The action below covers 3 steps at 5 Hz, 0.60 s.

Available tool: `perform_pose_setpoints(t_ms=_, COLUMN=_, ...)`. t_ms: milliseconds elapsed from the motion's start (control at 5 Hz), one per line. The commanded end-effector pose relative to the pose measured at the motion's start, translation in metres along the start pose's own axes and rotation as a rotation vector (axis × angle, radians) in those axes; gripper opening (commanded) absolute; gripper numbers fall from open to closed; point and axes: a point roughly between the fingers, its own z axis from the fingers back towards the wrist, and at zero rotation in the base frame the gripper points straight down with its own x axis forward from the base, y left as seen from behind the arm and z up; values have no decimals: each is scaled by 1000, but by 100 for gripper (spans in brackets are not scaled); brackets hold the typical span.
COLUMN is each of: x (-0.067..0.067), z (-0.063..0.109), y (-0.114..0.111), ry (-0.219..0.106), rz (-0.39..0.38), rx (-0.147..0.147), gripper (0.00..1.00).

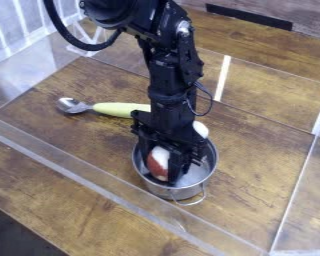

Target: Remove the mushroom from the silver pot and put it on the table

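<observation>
The silver pot point(184, 181) stands on the dark wooden table point(69, 170), near the front acrylic wall. Inside it sits the mushroom point(157, 162), its red-brown cap and white stem showing between the black fingers. My gripper point(160, 163) reaches straight down into the pot, and its fingers stand on either side of the mushroom, closed against it. The mushroom is still low in the pot, within the rim.
A spoon point(103, 108) with a yellow-green handle lies on the table to the left of the pot. Clear acrylic walls point(69, 150) edge the tabletop at the front and right. A small white object point(200, 130) shows just behind the arm.
</observation>
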Motion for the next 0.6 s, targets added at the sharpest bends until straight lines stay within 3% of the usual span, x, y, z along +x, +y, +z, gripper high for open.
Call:
perform_pose_setpoints(t_ms=0, x=9, z=18, y=-6, ry=-71, rz=-25, rx=7, gripper=0)
perform_pose_setpoints(t_ms=400, x=20, z=72, y=1, ry=-129, rz=-25, rx=40, gripper=0)
